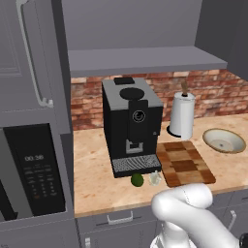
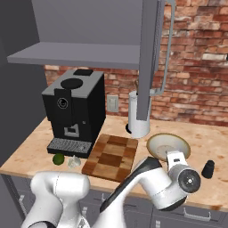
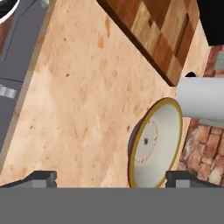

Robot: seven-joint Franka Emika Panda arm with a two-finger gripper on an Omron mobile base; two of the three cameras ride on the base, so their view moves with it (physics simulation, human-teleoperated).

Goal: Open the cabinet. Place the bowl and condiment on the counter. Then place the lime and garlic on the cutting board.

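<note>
Now, gripper (image 3: 109, 177) wide open and empty over the counter (image 3: 83, 109), bowl (image 3: 155, 144) between its fingertips, cutting board (image 3: 162, 35) beyond.

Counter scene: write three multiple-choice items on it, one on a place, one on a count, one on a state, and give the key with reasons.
1. Where do the lime and garlic lie?
A. On the cutting board
B. On the counter in front of the coffee machine
C. Inside the bowl

2. How many things rest on the cutting board?
A. None
B. One
C. Two

3. How does the gripper stand?
A. Shut on the bowl
B. Shut on the condiment
C. Open, holding nothing

Key: 1 B, both sit on the counter just left of the board, by the coffee machine. 2 A, its checkered top is bare. 3 C, the hand view shows the fingertips wide apart with the bowl beyond them and the condiment stands alone.
</note>
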